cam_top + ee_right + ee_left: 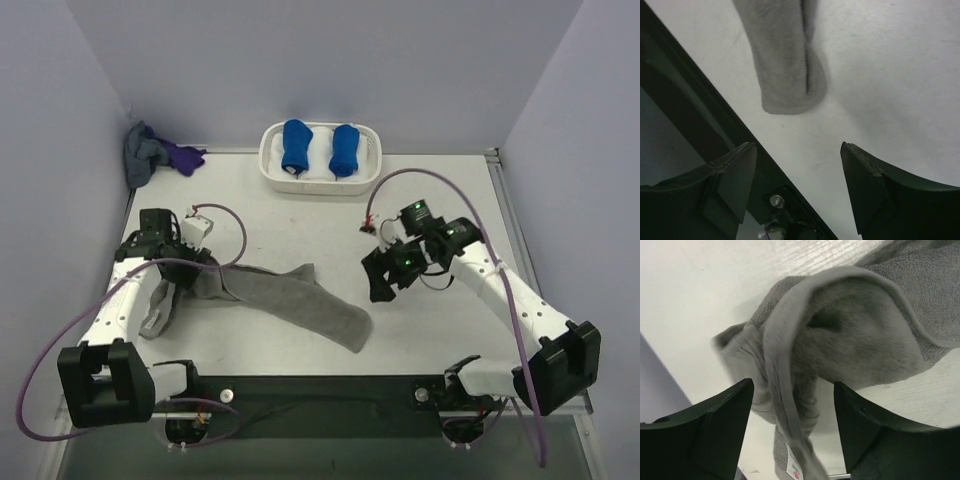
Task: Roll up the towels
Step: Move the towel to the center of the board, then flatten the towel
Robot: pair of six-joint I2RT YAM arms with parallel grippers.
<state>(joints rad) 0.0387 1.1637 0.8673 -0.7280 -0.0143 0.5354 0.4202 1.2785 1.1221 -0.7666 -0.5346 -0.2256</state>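
Grey terry-cloth towel (290, 298) lies unrolled on the white table (440, 200) as a long rumpled band, running from the left arm's side diagonally towards the near middle of the tabletop. Its left end is bunched and folded over itself, while its right end lies flat as a narrow doubled strip with a rounded tip, just short of the black strip (330, 392) along the table's near edge

The left gripper (168, 300) hangs over the bunched end. In the left wrist view its two dark fingers (715, 425) stand spread wide, and a raised fold of the towel (850, 335) sits between them; I cannot tell whether either finger touches the cloth. A small white label with a red mark (795, 471) shows at the towel's lower edge

The right gripper (383, 278) hovers to the right of the towel, apart from it. Its fingers (875, 185) are also spread, with only bare table between them, and the towel's rounded tip (787, 75) lies ahead of them in the right wrist view

At the far edge of the table stands a white oval basket (268, 165) holding two bright blue rolled towels (297, 145) side by side. In the far left corner a small purple cloth (185, 157) rests against a crumpled grey cloth (143, 155)
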